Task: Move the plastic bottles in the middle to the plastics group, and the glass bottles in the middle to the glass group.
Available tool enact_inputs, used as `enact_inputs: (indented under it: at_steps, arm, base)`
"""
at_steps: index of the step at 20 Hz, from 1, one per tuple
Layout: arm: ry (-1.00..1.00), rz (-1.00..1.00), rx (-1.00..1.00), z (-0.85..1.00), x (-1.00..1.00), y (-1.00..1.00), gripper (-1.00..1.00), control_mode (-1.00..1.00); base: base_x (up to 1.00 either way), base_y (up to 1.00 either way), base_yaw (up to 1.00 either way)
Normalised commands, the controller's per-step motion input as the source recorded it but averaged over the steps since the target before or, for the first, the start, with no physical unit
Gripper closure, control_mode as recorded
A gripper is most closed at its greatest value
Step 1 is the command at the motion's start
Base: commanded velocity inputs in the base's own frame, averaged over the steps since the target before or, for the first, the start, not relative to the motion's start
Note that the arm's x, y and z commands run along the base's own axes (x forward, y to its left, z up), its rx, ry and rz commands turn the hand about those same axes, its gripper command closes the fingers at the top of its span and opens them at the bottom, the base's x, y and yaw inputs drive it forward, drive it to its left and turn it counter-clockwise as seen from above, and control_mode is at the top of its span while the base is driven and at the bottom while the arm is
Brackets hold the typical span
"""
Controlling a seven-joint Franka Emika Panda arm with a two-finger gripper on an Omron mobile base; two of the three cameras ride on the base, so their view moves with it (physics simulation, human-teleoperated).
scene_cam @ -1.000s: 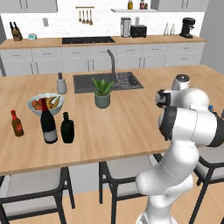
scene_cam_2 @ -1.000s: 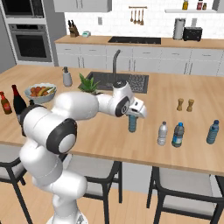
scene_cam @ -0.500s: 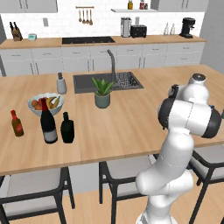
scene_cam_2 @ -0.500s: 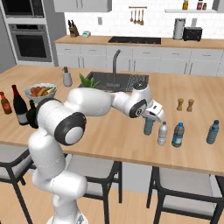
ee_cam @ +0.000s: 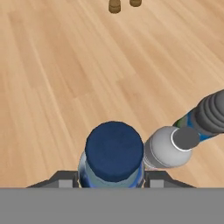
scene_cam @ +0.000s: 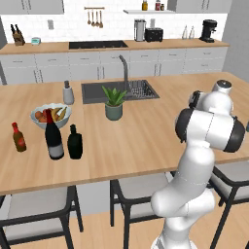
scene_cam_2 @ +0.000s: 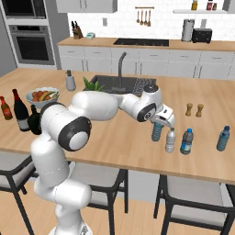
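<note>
The jaws grip a blue bottle (scene_cam_2: 157, 131) just beside the clear bottle (scene_cam_2: 170, 140); bare table (scene_cam_2: 119, 147) lies left.

Flat, even render light everywhere, no glare

Both base views are bright but soft and a bit blurry, with faint shadows under the bench (scene_cam_2: 114, 151). Hand view is sharper up close; the blue bottle cap (ee_cam: 114, 151) looks dark, and the wood grain smears toward the top edge.

no readable text, bottle labels blurred
</note>
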Motion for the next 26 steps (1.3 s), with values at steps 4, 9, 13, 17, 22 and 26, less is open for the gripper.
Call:
enact_inputs:
  at_steps: [4, 9, 13, 17, 22, 26]
  arm:
    - [0.00, 0.02, -0.04, 0.00, 0.04, -0.01, 1.00, -1.00]
    - [0.00, 0.09, -0.04, 0.00, 0.03, 0.00, 1.00, -1.00]
    - [-0.01, 0.09, 0.02, -0.02, 0.00, -0.28, 1.00, -1.00]
    - [0.00, 0.04, 0.01, 0.00, 0.01, -0.49, 1.00, -1.00]
    - [0.00, 0.05, 0.00, 0.00, 0.12, -0.08, 1.00, -1.00]
    - [0.00, 0.06, 0.00, 0.00, 0.12, 0.10, 1.00, -1.00]
  base:
    - [0.00, 0.00, 0.00]
    - [0.00, 0.00, 0.00]
    - [0.00, 0.00, 0.00]
    - [0.00, 0.00, 0.00]
    - [0.00, 0.00, 0.00]
    - [0.00, 0.00, 0.00]
